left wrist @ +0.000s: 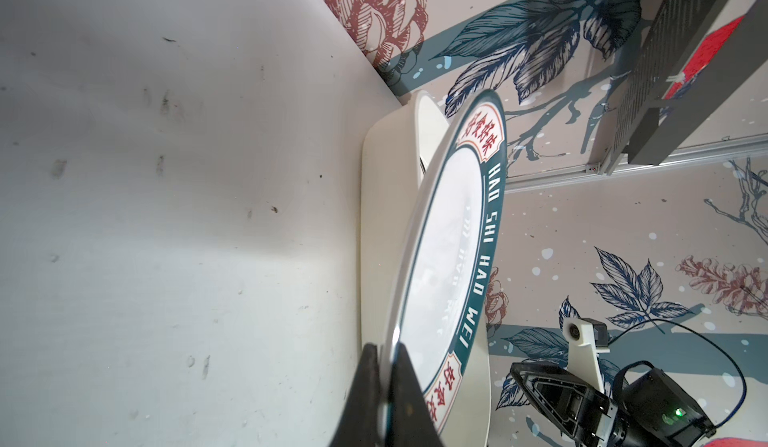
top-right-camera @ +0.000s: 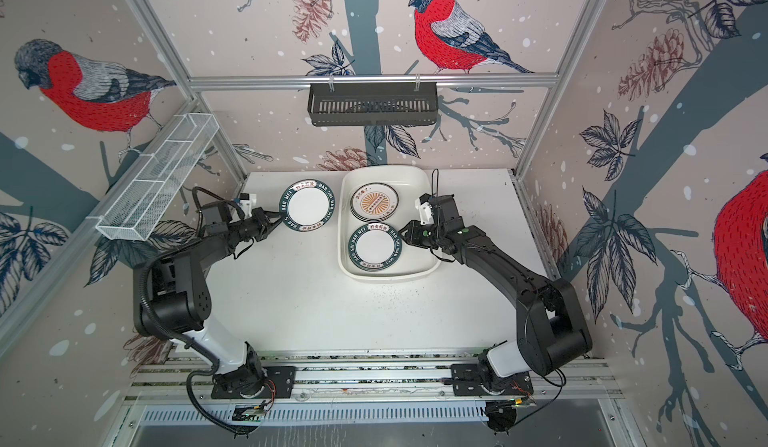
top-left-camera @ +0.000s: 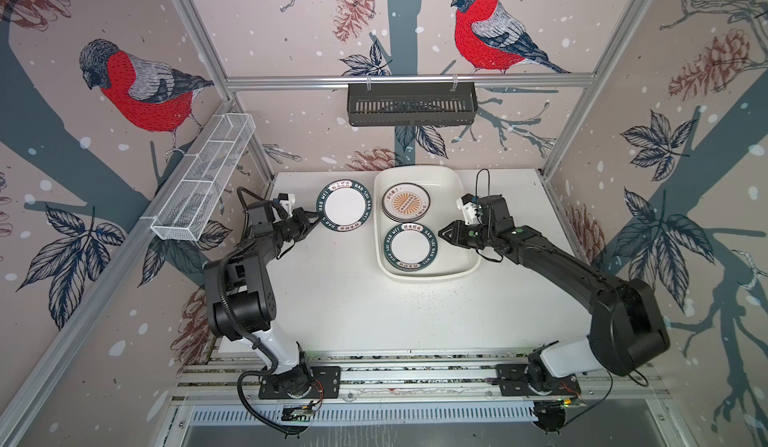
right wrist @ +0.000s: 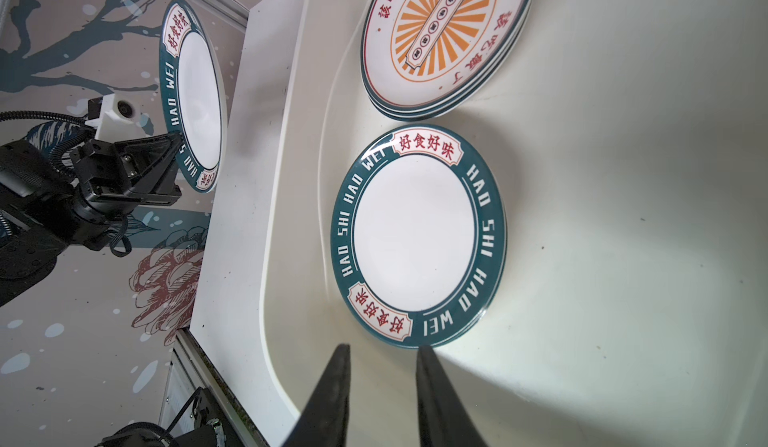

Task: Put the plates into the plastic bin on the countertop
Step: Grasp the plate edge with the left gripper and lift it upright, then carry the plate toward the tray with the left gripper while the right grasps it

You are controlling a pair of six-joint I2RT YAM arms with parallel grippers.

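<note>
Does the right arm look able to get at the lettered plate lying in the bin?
Probably yes: its open, empty end effector hovers just off the lettered plate in the bin, with nothing between them.

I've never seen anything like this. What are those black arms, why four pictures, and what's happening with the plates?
Two robot arms stand at a white countertop. Two pictures look down from above; the other two come from cameras on the arms' wrists. The left fingers pinch the rim of a teal-rimmed plate, beside a white plastic bin, not in it. The bin holds a stack topped by a sunburst plate and a matching plate. The right fingers are open, empty, over the bin.
</note>
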